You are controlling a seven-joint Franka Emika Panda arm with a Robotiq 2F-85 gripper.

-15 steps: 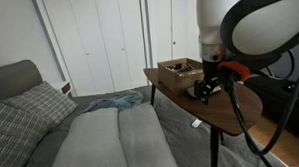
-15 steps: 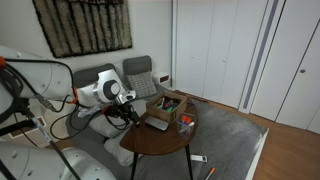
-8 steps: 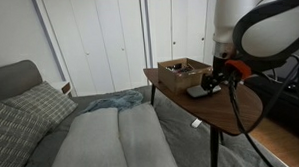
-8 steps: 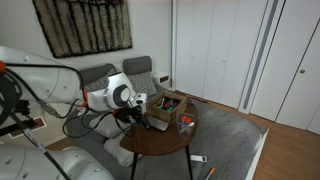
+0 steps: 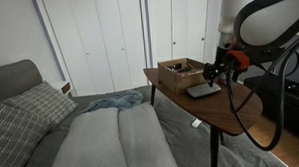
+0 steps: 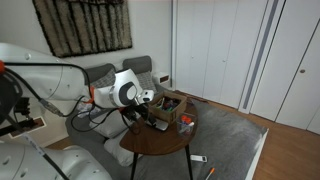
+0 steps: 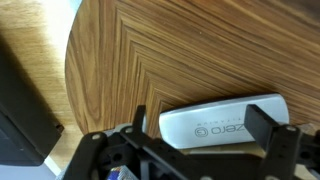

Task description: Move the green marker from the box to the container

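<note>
An open brown box [image 5: 179,68] stands at the back of a round wooden table [image 5: 230,109]; it also shows in an exterior view [image 6: 165,107]. A small clear plastic container [image 6: 185,123] stands beside the box near the table edge. The green marker is in the box, seen in an exterior view. My gripper [image 5: 218,73] hangs just above the table next to the box, also seen in an exterior view [image 6: 146,108]. In the wrist view my gripper [image 7: 205,125] is open and empty, its dark fingers [image 7: 268,120] straddling a flat grey device [image 7: 222,122] lying on the wood.
The grey device [image 5: 202,91] lies on the table in front of the box. A grey bed with pillows [image 5: 35,102] is beside the table. White closet doors [image 5: 108,40] stand behind. The bed's grey headboard [image 6: 140,78] sits behind the table. Small objects lie on the floor [image 6: 198,160].
My arm has shifted only a little and turned slightly, and the gripper now sits over the grey device, slightly higher than before. The objects on the table have not moved.
</note>
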